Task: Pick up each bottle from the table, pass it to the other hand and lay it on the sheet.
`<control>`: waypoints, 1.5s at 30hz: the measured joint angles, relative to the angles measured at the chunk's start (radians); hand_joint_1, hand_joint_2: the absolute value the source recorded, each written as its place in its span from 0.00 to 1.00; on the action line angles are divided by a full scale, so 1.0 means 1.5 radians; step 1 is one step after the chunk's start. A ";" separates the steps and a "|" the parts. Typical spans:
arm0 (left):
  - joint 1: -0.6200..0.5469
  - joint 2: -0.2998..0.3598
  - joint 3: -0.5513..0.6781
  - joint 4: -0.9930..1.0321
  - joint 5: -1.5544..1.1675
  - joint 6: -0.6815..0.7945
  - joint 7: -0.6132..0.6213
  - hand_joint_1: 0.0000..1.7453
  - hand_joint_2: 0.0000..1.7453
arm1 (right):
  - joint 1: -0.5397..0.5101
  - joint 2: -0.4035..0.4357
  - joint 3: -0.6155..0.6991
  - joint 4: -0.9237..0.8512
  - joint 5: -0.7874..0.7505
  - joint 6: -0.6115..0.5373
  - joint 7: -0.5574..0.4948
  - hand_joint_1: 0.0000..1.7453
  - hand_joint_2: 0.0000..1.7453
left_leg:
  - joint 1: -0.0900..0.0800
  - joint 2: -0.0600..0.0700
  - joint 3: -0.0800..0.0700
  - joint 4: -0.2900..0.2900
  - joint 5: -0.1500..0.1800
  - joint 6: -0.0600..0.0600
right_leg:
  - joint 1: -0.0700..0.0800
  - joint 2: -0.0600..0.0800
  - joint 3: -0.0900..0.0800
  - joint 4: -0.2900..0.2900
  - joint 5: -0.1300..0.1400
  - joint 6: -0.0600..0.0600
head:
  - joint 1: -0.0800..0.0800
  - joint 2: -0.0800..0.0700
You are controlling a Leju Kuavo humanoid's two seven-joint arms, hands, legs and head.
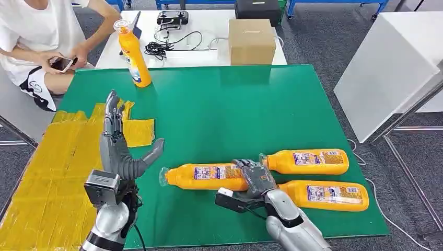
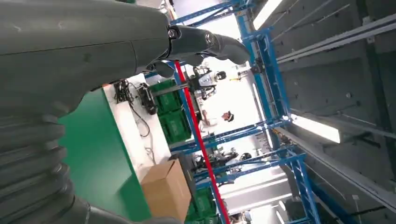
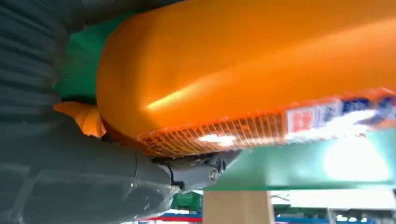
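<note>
At table centre, right hand (image 1: 254,179) grips a lying bottle (image 1: 206,177); left hand (image 1: 119,142), at nine o'clock, fingers spread, holds nothing.

Four orange bottles: three lying (image 1: 209,177) (image 1: 308,161) (image 1: 326,195) at the lower right of the frame, one upright (image 1: 133,54) at upper left. One yellow sheet (image 1: 52,172), one cardboard box (image 1: 252,41), one person (image 1: 36,36).

This is a robot-testing lab or workshop hall. Blue metal racking (image 2: 280,116) rises toward strip lights (image 2: 315,128), green crates (image 2: 175,126) sit stacked on its shelves, and grey carpet (image 1: 324,47) covers the floor. A white bench (image 1: 209,36) carries a cardboard box (image 1: 252,42), black cables (image 1: 159,48) and a handheld controller (image 1: 172,19), with a green-covered worktable (image 1: 251,115) in front.
</note>
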 measured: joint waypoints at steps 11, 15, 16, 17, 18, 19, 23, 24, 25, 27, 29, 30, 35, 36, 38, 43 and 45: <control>0.014 0.000 0.000 -0.013 0.003 0.000 -0.004 0.00 1.00 | 0.050 0.041 -0.081 -0.071 -0.068 -0.095 -0.063 1.00 1.00 | 0.000 0.000 -0.002 0.000 0.000 0.000 | 0.000 0.000 -0.002 0.000 0.000 0.000 | 0.000 0.000; 0.017 0.000 0.000 -0.018 0.010 0.000 -0.006 0.00 1.00 | 0.058 0.054 -0.106 -0.091 -0.092 -0.121 -0.080 1.00 1.00 | 0.000 0.000 -0.002 0.000 0.000 0.000 | 0.000 0.000 -0.002 0.000 0.000 0.000 | 0.000 0.000; 0.017 0.000 0.000 -0.019 0.011 0.000 -0.007 0.00 1.00 | 0.060 0.056 -0.112 -0.095 -0.097 -0.124 -0.083 1.00 1.00 | 0.000 0.000 -0.002 0.000 0.000 0.000 | 0.000 0.000 -0.002 0.000 0.000 0.000 | 0.000 0.000; 0.018 0.000 0.000 -0.019 0.014 0.000 -0.007 0.00 1.00 | 0.063 0.061 -0.119 -0.100 -0.107 -0.128 -0.088 1.00 1.00 | 0.000 0.000 -0.002 0.000 0.000 0.000 | 0.000 0.000 -0.002 0.000 0.000 0.000 | 0.000 0.000; 0.018 0.000 0.000 -0.019 0.015 0.000 -0.008 0.00 1.00 | 0.066 0.064 -0.126 -0.104 -0.114 -0.133 -0.093 1.00 1.00 | 0.000 0.000 -0.002 0.000 0.000 0.000 | 0.000 0.000 -0.002 0.000 0.000 0.000 | 0.000 0.000; 0.019 0.000 0.000 -0.019 0.015 0.000 -0.009 0.00 1.00 | 0.068 0.067 -0.132 -0.107 -0.120 -0.137 -0.096 1.00 1.00 | 0.000 0.000 -0.002 0.000 0.000 0.000 | 0.000 0.000 -0.002 0.000 0.000 0.000 | 0.000 0.000; 0.020 0.000 0.000 -0.023 0.017 0.001 -0.010 0.00 1.00 | 0.072 0.075 -0.149 -0.117 -0.129 -0.139 -0.101 1.00 1.00 | 0.000 0.000 -0.002 0.000 0.000 0.000 | 0.000 0.000 -0.002 0.000 0.000 0.000 | 0.000 0.000; 0.020 0.000 0.000 -0.023 0.018 0.001 -0.010 0.00 1.00 | 0.072 0.076 -0.151 -0.117 -0.129 -0.140 -0.102 1.00 1.00 | 0.000 0.000 -0.002 0.000 0.000 0.000 | 0.000 0.000 -0.002 0.000 0.000 0.000 | 0.000 0.000; 0.021 0.000 0.000 -0.023 0.018 0.001 -0.011 0.00 1.00 | 0.072 0.076 -0.152 -0.118 -0.129 -0.140 -0.102 1.00 1.00 | 0.000 0.000 -0.002 0.000 0.000 0.000 | 0.000 0.000 -0.002 0.000 0.000 0.000 | 0.000 0.000; 0.021 0.000 0.000 -0.023 0.025 0.000 -0.011 0.00 1.00 | 0.073 0.078 -0.155 -0.119 -0.132 -0.143 -0.105 1.00 1.00 | 0.000 0.000 -0.002 0.000 0.000 0.000 | 0.000 0.000 -0.002 0.000 0.000 0.000 | 0.000 0.000; 0.022 0.000 0.000 -0.023 0.038 -0.006 -0.006 0.00 1.00 | 0.076 0.081 -0.161 -0.122 -0.140 -0.150 -0.110 1.00 1.00 | 0.000 0.000 -0.002 0.000 0.000 0.000 | 0.000 0.000 -0.002 0.000 0.000 0.000 | 0.000 0.000; 0.022 0.000 0.001 -0.023 0.052 -0.014 0.013 0.00 1.00 | 0.079 0.084 -0.166 -0.126 -0.149 -0.158 -0.118 1.00 1.00 | 0.000 0.000 -0.002 0.000 0.000 0.000 | 0.000 0.000 -0.002 0.000 0.000 0.000 | 0.000 0.000; 0.014 0.010 0.003 0.001 0.210 -0.178 0.116 0.00 1.00 | 0.091 0.093 -0.183 -0.149 -0.210 -0.180 -0.176 1.00 1.00 | 0.000 0.000 -0.002 0.000 0.000 0.000 | 0.000 0.000 -0.002 0.000 0.000 0.000 | 0.000 0.000; 0.011 0.012 0.004 0.009 0.238 -0.208 0.122 0.00 1.00 | 0.091 0.095 -0.184 -0.153 -0.220 -0.182 -0.185 1.00 1.00 | 0.000 0.000 -0.002 0.000 0.000 0.000 | 0.000 0.000 -0.002 0.000 0.000 0.000 | 0.000 0.000; 0.005 0.014 0.008 0.022 0.263 -0.232 0.127 0.00 1.00 | 0.091 0.097 -0.186 -0.158 -0.227 -0.182 -0.191 1.00 1.00 | 0.000 0.001 -0.002 0.000 0.000 0.000 | 0.000 0.000 -0.002 0.000 0.000 0.000 | 0.000 0.000; -0.004 0.018 0.014 0.041 0.318 -0.273 0.153 0.00 1.00 | 0.091 0.102 -0.186 -0.161 -0.251 -0.182 -0.206 1.00 1.00 | 0.000 0.000 -0.002 0.000 0.000 0.000 | 0.000 0.000 -0.002 0.000 0.000 0.000 | 0.000 0.000; -0.012 0.019 0.013 0.050 0.333 -0.286 0.159 0.00 1.00 | 0.089 0.105 -0.184 -0.161 -0.257 -0.183 -0.213 1.00 1.00 | 0.000 0.000 -0.003 0.000 0.000 0.000 | 0.000 0.000 -0.002 0.000 0.000 0.000 | 0.000 0.000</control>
